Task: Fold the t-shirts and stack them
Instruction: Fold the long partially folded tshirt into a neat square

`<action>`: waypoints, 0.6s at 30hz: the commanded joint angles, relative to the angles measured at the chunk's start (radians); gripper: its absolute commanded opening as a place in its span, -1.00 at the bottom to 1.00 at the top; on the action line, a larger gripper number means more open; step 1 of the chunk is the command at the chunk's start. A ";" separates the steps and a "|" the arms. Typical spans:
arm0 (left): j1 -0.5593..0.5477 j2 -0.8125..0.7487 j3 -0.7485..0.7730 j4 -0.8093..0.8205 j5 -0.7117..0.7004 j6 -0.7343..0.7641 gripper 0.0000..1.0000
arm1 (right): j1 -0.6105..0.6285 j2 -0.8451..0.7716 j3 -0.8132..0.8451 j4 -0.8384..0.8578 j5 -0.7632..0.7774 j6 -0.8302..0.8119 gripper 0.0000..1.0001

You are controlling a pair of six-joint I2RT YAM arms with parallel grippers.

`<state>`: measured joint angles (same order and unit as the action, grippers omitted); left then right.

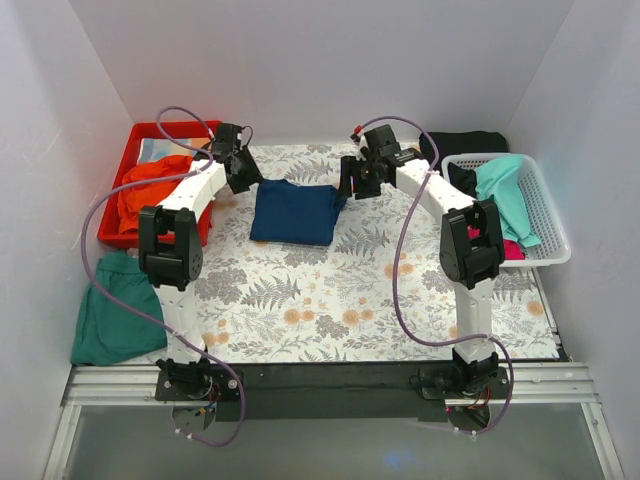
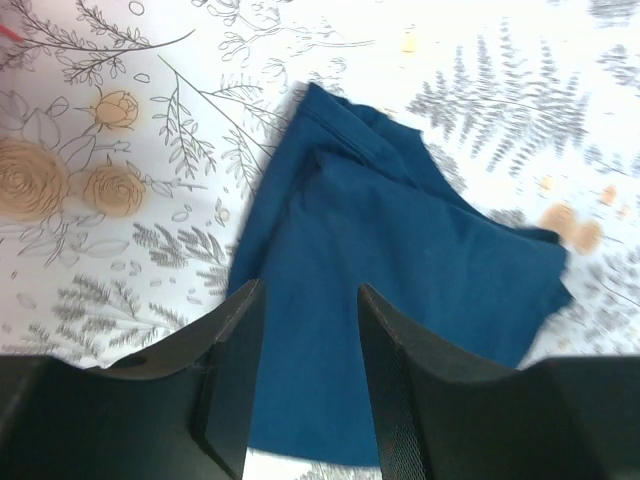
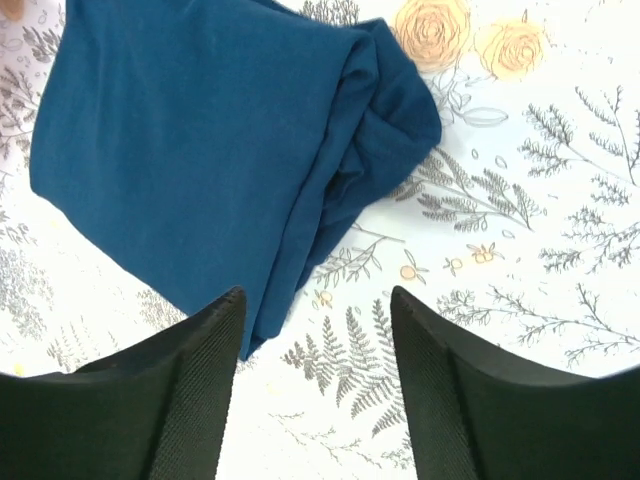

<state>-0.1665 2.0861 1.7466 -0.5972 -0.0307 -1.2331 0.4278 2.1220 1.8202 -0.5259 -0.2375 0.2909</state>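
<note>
Item under handling: navy t-shirt (image 1: 293,212), lying as a compact rectangle at the rear centre of the floral surface (image 1: 300,330). 1 arm stands at each side of it.

Left hand (image 2: 308,300): fingers moderately apart, holding nothing. Navy cloth shows in the gap below them. Contact with the cloth cannot be confirmed.

Right hand (image 3: 318,300): fingers wide apart and empty, poised over bare surface just beside the shirt's near corner.

Condition of fold: the top face is mostly flat. The right wrist view shows 1 edge rolled and bunched, with layers not aligned. The left wrist view shows a loose flap at the far corner.

Other stock: an orange shirt (image 1: 150,190) in the red bin (image 1: 165,127), a green shirt (image 1: 115,310) at the left edge, and a turquoise shirt (image 1: 505,195) in the white basket (image 1: 548,225).

Assessment: folding appears nearly complete, with tidying or a last fold outstanding.

Recommendation: each hand should pinch through all layers at its own edge, not the top layer alone. Both should lift level and together so the rectangle does not sag open. The bunched edge should be drawn flat before the shirt goes to a stack.
</note>
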 commanded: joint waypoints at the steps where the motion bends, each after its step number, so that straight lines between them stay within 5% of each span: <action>1: -0.002 -0.152 -0.079 -0.001 0.024 0.017 -0.18 | 0.003 -0.027 -0.056 0.000 -0.022 -0.030 0.39; 6: 0.008 -0.227 -0.160 -0.006 0.103 -0.003 -0.17 | 0.003 -0.022 -0.136 0.096 -0.121 -0.001 0.54; 9: 0.016 -0.274 -0.217 0.013 0.143 -0.006 -0.15 | 0.003 -0.008 -0.157 0.145 -0.160 0.017 0.85; 18: 0.065 -0.307 -0.325 0.037 0.166 -0.005 -0.14 | 0.005 0.087 -0.142 0.280 -0.312 0.091 0.91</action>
<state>-0.1307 1.8462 1.4414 -0.5755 0.1211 -1.2377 0.4278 2.1532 1.6558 -0.3496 -0.4419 0.3351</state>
